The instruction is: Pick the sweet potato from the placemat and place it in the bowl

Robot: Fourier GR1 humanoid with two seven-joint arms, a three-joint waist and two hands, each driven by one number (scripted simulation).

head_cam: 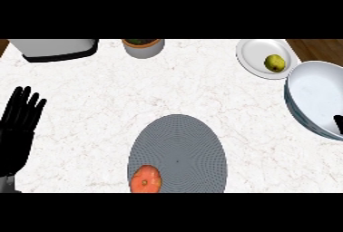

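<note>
At the left edge of the frame, the left hand point(19, 124) rests over the white marbled worktop point(100, 99), fingers straight and spread, pointing toward the top of the frame, holding nothing. In the upper left sits a grey appliance point(55, 48) with a pale top, partly cut off by the upper edge. Just to its right, still along the upper edge, stands a small grey pot point(143, 47) with something dark and green inside.

In the lower middle lies the round grey placemat point(184, 149), its lower rim cut by the bottom edge. The sweet potato point(145, 179), orange and rounded, lies at the placemat's lower left rim, partly over its edge, well apart from both hands.

In the upper right a white plate point(254, 54) carries a small yellow-green fruit point(274, 63). Just below and to the right of the plate, touching or overlapping it in the view, is the large pale bowl point(315, 97), running off the right edge. Low on the bowl's right side, at the frame's edge, a small black part of the right hand point(339, 123) shows; whether its fingers are spread or curled I cannot tell.
</note>
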